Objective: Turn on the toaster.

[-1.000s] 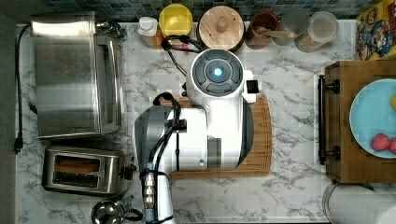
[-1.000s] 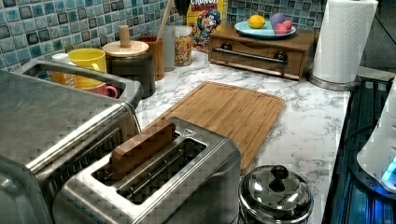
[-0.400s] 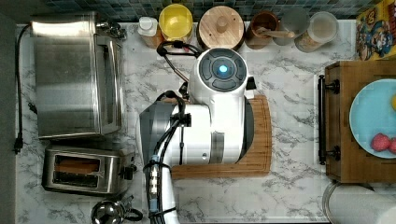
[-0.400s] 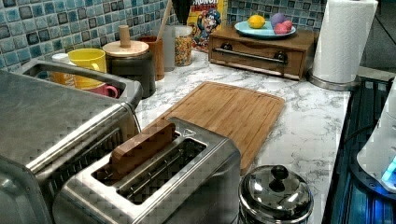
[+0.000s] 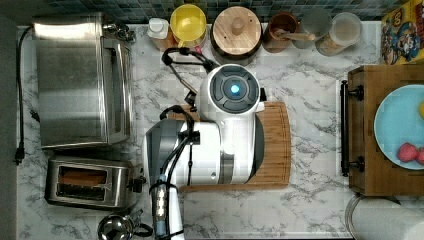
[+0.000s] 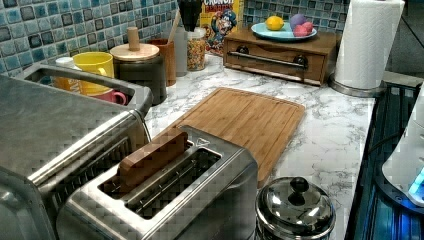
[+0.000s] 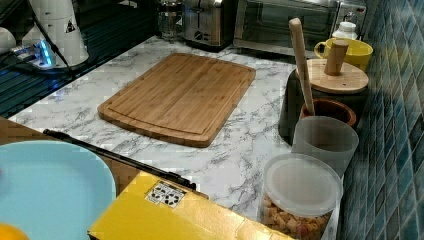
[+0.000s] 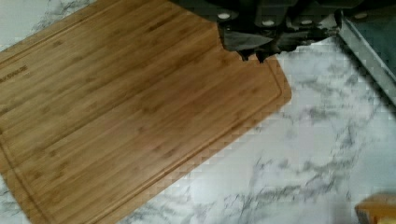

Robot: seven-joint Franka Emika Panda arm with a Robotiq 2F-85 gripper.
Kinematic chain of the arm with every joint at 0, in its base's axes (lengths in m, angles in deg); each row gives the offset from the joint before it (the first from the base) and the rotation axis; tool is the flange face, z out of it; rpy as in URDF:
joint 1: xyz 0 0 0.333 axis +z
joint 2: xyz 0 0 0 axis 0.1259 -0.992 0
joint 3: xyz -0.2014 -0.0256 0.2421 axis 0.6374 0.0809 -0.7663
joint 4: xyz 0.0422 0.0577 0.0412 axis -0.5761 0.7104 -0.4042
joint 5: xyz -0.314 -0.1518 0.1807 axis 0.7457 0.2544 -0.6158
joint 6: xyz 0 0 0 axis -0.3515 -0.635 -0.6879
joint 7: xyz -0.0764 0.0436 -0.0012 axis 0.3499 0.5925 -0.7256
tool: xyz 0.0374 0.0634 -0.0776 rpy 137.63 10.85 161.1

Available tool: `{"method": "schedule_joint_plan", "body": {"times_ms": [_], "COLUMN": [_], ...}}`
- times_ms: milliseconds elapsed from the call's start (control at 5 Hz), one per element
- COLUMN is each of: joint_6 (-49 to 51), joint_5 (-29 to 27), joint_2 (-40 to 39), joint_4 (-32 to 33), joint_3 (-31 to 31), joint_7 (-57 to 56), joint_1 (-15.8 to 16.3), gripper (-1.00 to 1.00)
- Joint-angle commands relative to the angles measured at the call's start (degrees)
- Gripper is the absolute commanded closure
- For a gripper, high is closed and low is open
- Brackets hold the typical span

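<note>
The toaster stands at the top view's lower left on the bench, just below the toaster oven, its dark lever and knob on the end facing the top view's right. A brown slice stands in one of its two slots. In the right view the toaster sits at the far end of the bench, beside the oven's glass door.

The readable writing is sparse: "CRUNCH" tops a cereal box with a cartoon captain, against the tiles in the left view. A small stamp is burnt into one edge of the board in the wrist view, too blurred to read. A black-and-white square label sits on the yellow box in the right view.

The bench is white marble veined grey, backed by blue-green mosaic tile. A bamboo board lies mid-bench, and the white arm hangs above it. The end effector is over the board's edge near one corner, its dark tips pressed close together on nothing.

Canisters, a yellow mug and a paper roll line the edges.
</note>
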Motion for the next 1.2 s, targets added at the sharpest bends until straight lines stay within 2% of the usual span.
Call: {"method": "schedule_joint_plan", "body": {"times_ms": [200,1200], "joint_6": [-3.1,-6.7], "joint_5": [-3.9,-10.2], "joint_2": [8.2,13.3], "joint_4": [11.3,22.1], "joint_3": [-6.5,-12.3], "joint_7": [-6.5,-5.6], "joint_1": [6.0,10.6], "gripper": [1.00,1.00]}}
